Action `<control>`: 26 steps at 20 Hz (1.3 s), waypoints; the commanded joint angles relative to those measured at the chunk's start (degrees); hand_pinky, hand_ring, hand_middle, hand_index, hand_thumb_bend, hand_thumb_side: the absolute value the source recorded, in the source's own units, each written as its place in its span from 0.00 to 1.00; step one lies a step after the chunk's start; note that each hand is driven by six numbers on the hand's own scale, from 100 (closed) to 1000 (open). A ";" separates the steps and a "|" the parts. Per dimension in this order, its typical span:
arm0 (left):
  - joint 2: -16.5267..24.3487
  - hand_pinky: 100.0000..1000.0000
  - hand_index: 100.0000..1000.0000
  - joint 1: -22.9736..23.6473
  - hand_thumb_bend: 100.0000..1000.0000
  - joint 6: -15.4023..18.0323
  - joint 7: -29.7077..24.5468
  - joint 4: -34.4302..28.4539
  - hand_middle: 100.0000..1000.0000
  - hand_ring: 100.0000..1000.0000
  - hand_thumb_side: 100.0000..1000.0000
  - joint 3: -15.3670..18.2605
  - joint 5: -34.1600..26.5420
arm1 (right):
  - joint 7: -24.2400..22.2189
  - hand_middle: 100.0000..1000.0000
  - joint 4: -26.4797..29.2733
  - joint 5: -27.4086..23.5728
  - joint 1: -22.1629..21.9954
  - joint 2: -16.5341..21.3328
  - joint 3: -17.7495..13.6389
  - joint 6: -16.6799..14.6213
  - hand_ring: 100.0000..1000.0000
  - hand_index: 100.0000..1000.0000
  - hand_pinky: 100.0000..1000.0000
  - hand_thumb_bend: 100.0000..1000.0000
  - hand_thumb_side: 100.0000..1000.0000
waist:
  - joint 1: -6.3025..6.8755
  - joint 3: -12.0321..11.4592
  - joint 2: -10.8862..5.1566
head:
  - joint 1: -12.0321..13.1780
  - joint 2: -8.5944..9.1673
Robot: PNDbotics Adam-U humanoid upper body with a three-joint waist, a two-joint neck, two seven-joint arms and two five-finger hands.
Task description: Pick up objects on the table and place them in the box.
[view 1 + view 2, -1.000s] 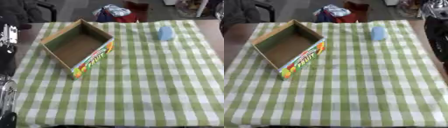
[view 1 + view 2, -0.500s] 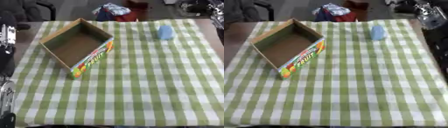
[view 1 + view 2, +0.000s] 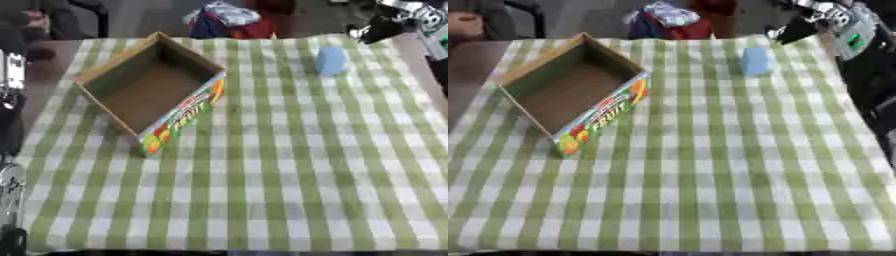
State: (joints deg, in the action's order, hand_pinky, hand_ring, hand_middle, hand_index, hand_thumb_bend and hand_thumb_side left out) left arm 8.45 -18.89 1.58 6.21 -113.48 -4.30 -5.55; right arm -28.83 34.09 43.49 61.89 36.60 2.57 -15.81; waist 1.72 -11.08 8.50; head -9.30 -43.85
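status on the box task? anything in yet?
Done: nothing. The box shows a bare brown floor. In hand: nothing held; the right hand is at the far right edge of the table, close to the light blue object but apart from it, and its fingers are too blurred to read. Left: grasp the blue object, which stands on the green checked cloth, and carry it across to the box.

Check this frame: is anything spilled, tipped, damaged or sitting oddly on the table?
Nothing looks spilled or damaged. The cardboard box sits open-side up on the green checked cloth, turned at an angle to the checks, and looks empty. The light blue object stands alone near the far edge. The right hand hovers beyond it.
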 commanded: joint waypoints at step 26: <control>1.00 0.60 0.82 -3.11 0.12 0.14 -0.46 -1.11 0.62 0.68 0.30 0.02 -0.38 | 4.16 0.95 2.06 12.88 -1.31 5.80 -1.87 -2.08 0.99 1.00 0.91 0.18 0.08 | 1.34 -4.70 3.38 | -5.99 3.42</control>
State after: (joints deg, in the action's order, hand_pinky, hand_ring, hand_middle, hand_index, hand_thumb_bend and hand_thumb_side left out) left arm 8.49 -21.21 1.63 5.92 -113.48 -4.32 -5.68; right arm -25.28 35.66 55.89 59.68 40.17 1.19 -17.90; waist 3.11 -15.71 12.80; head -15.01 -41.18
